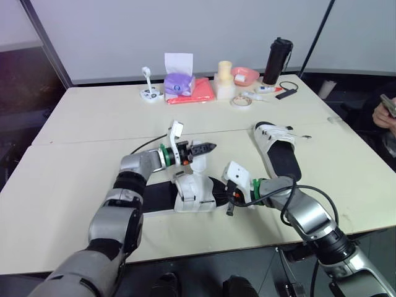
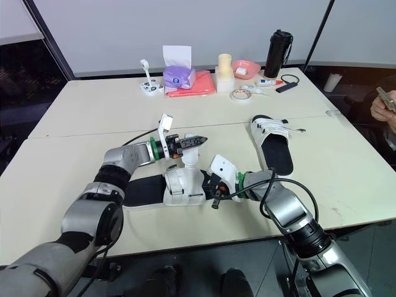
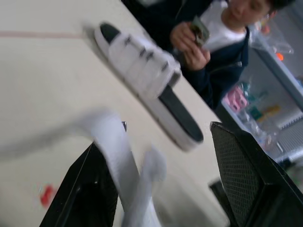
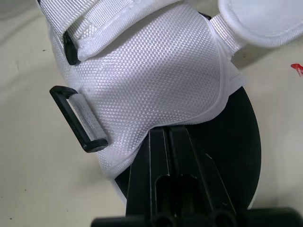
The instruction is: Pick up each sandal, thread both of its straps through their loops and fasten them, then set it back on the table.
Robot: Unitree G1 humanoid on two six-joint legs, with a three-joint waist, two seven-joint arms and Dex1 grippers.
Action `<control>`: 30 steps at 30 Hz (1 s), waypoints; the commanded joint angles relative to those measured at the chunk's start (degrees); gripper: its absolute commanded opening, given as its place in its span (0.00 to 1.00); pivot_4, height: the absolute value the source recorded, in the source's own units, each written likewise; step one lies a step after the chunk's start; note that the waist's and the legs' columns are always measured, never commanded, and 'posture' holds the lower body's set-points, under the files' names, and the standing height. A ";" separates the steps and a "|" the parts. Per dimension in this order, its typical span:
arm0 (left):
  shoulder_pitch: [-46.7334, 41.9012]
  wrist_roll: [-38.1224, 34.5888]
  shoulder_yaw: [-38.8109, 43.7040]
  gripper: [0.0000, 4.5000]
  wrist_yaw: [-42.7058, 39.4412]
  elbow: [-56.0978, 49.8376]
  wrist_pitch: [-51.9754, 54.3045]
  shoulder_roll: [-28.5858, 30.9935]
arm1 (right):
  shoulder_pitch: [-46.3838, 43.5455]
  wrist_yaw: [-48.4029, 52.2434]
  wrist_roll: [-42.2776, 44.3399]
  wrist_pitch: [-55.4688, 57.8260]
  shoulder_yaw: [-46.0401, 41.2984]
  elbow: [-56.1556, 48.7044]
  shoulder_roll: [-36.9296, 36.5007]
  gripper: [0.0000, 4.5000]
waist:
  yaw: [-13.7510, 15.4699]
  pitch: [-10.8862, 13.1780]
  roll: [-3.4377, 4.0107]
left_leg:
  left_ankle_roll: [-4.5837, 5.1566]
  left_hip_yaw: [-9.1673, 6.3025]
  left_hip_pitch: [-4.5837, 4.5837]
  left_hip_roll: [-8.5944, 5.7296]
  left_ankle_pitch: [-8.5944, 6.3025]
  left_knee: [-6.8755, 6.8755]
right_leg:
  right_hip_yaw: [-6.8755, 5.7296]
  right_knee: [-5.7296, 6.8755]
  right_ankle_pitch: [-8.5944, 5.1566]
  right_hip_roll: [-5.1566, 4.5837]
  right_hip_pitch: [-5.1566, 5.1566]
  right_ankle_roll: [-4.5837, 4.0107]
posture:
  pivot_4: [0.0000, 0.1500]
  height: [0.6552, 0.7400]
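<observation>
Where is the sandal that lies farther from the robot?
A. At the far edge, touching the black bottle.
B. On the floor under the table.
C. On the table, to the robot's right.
C: the far sandal lies flat on the table, on the robot's right side, well short of the black bottle.

Bright, even overhead light falls on your pale cream desk [image 1: 74, 124], and the shadows are faint and soft. Your left wrist view is smeared, and the white fabric strap [image 3: 118, 156] blurs badly. Your right wrist view shows the weave of the white woven sandal [image 4: 151, 80] crisply.
</observation>
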 commanded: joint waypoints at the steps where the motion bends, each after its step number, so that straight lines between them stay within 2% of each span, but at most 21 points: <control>1: -3.91 -2.16 4.87 0.65 1.97 3.84 -2.07 -0.05 | 1.50 -0.49 -0.89 1.18 1.02 0.70 -0.22 0.00 | 0.03 0.00 0.00 | 0.00 0.00 0.00 0.00 0.00 0.00 | 0.00 0.00 0.00 0.00 0.00 0.01 | 1.00 1.00; 7: -6.15 -1.18 7.49 0.65 2.41 7.00 -3.25 0.29 | 1.69 -0.65 -1.00 1.09 1.06 0.65 -0.18 0.00 | 0.06 0.00 0.00 | 0.00 0.00 0.00 0.00 0.00 0.00 | -0.01 0.00 0.00 0.00 0.01 0.01 | 1.00 1.00; 22: -7.88 -0.58 9.12 0.65 2.26 7.31 -3.30 1.77 | 1.28 -0.53 -1.04 0.70 1.32 1.18 0.08 0.00 | 0.01 0.00 0.00 | 0.00 0.00 0.00 0.00 0.00 0.00 | -0.01 0.01 0.00 0.00 0.01 0.01 | 1.00 1.00; 25: -7.91 -0.48 9.01 0.47 2.11 7.19 -3.26 1.96 | 1.32 -0.50 -1.02 0.64 1.30 1.23 0.05 0.00 | 0.01 0.00 0.00 | 0.00 0.00 0.00 0.00 0.00 0.00 | -0.01 0.01 0.00 0.00 0.01 0.01 | 1.00 1.00; 29: -7.61 -0.20 8.74 0.03 2.18 6.78 -3.44 2.08 | 1.43 -0.47 -1.04 0.66 1.34 1.20 -0.03 0.00 | 0.00 0.00 0.00 | 0.00 0.00 0.00 0.00 0.00 0.00 | 0.00 0.01 0.00 0.00 0.01 0.01 | 1.00 1.00; 30: -7.54 -0.25 8.76 0.01 2.10 6.61 -3.33 2.15 | 1.43 -0.47 -1.01 0.69 1.33 1.18 -0.02 0.00 | 0.00 0.00 0.00 | 0.00 0.00 0.00 0.00 0.00 0.00 | -0.01 0.02 0.00 0.00 0.01 0.01 | 1.00 1.00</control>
